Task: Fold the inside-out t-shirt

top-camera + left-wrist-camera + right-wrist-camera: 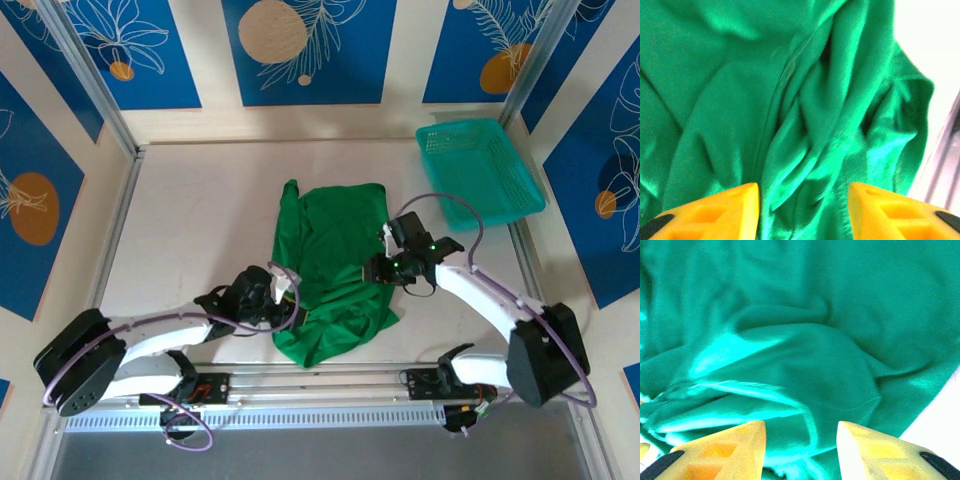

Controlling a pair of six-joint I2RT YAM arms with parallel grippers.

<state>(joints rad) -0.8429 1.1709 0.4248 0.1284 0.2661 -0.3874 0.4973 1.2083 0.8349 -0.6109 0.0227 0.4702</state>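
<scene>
Near the middle of the desk (190, 210), toward its front edge, the green t-shirt (335, 260) is lying in a rumpled, loosely folded heap, with a narrow strip of cloth running up its left side and its lowest corner reaching close to the metal rail (330, 375) at the front. At the shirt's left edge the left pincer (283, 297) is sitting low beside the cloth. Seen from the left wrist camera, the left pincer (804, 212) is standing open, its yellow fingers (715, 212) spreading wide while deep folds of the t-shirt (790, 100) are bunching ahead of and between them; a pale patch of desk (930, 45) is showing at the upper right. At the shirt's right edge the right pincer (378, 270) is hovering over the cloth. Seen from the right wrist camera, the right pincer (800, 452) is likewise gaping open, its fingers (875, 452) parting over wrinkled t-shirt (805, 355) cloth with a hemmed edge curling just ahead of them. I cannot tell whether either pincer's tips are touching the cloth. Far off at the desk's right rear corner, a teal mesh basket (430, 160) is sitting well apart from the t-shirt.
</scene>
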